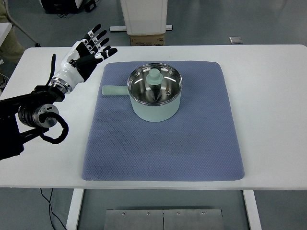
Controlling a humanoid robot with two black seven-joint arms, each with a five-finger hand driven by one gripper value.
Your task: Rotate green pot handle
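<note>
A pale green pot (155,101) with a glass lid and green knob (154,76) sits on the blue mat (163,143), toward its far side. Its green handle (113,90) points left. My left hand (85,55) is open with fingers spread, held above the white table left of the mat, apart from the handle and up-left of it. It holds nothing. The right arm is not in view.
The white table (268,105) extends around the mat. A white cabinet (144,17) and a cardboard box (147,39) stand on the floor beyond the far edge. The left arm's black cables (48,129) lie over the table's left side.
</note>
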